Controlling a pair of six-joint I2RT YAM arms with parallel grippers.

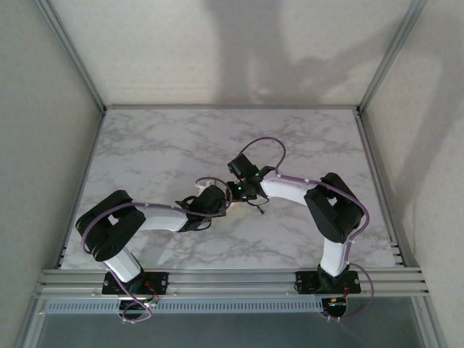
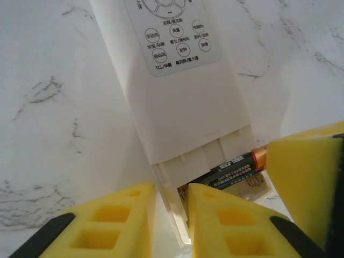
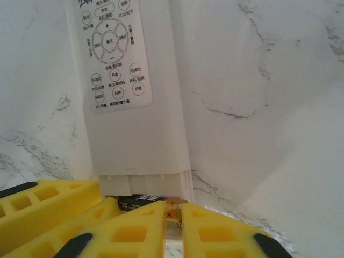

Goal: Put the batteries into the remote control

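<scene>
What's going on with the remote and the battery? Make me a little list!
remote control: button side showing, battery slot open
battery: lying in the open slot, copper end showing
left fingers: part open at the remote's slot end
right fingers: slightly open at the battery
table: white marble, beneath the remote

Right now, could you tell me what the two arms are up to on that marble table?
They are loading a remote control. The left pincer stands part open around the side wall of the open battery compartment at the remote's near end. One battery lies slanted in it, copper end raised at the rim, not yet seated. The right pincer, slightly open, sits at that copper end, apparently pressing it in.
</scene>
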